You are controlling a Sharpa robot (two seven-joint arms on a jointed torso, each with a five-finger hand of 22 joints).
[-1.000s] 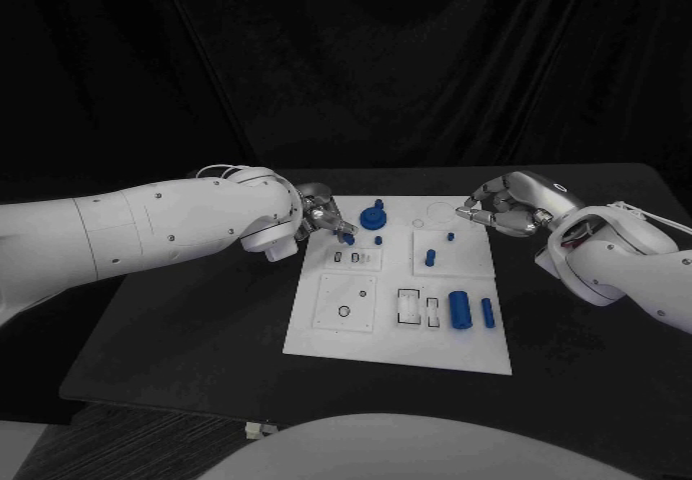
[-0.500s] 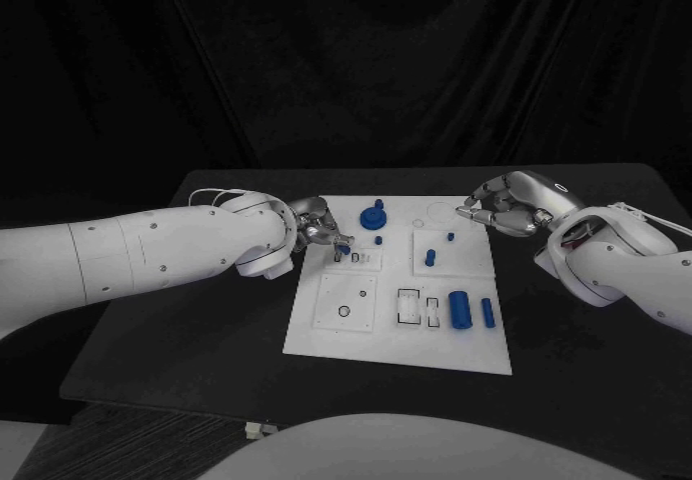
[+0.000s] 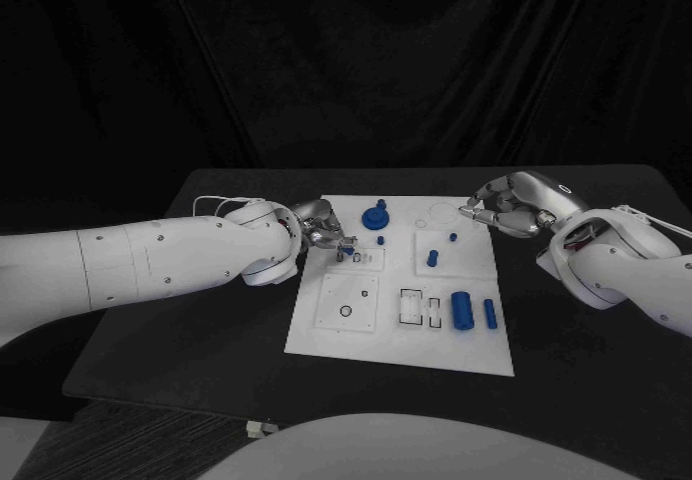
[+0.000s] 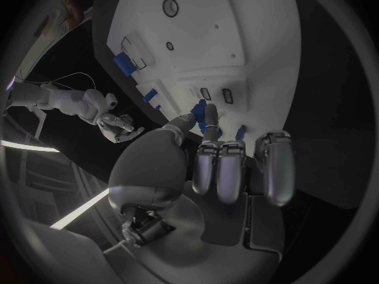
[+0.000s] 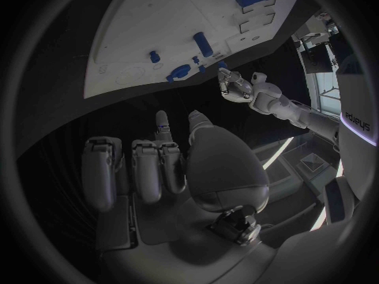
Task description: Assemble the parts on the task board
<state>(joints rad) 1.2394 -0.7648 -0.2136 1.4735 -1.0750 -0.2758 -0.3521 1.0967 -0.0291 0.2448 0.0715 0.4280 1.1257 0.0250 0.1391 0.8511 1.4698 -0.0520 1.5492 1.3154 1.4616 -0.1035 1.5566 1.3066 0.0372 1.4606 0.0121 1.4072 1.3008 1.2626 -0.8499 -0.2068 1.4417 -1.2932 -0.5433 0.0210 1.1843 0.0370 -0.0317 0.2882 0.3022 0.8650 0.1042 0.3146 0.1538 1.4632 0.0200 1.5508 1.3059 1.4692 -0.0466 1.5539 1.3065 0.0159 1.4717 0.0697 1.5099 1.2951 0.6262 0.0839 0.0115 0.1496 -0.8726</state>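
The white task board (image 3: pixel 329 325) lies in the middle of the black table. My left hand (image 3: pixel 322 233) hovers over the board's far left part and pinches a small blue part (image 3: pixel 348 251) between thumb and a finger. In the left wrist view that blue part (image 4: pixel 199 114) sits just below two small rectangular slots (image 4: pixel 215 94). My right hand (image 3: pixel 503 214) hangs beyond the board's far right corner, fingers curled in, holding nothing. On the board stand a blue knob (image 3: pixel 375 214), a small peg (image 3: pixel 379 240), another peg (image 3: pixel 431 258), a large blue cylinder (image 3: pixel 460 309) and a blue bar (image 3: pixel 489 312).
The board's near left square has a small ring (image 3: pixel 343 312) and bare white surface around it. Black tabletop (image 3: pixel 188 330) stretches around the board on all sides. My left forearm (image 3: pixel 144 265) crosses the table's left side.
My left hand has moved nearer and lower over the board with the blue part, down to the slots by the left edge. The right hand has stayed put.
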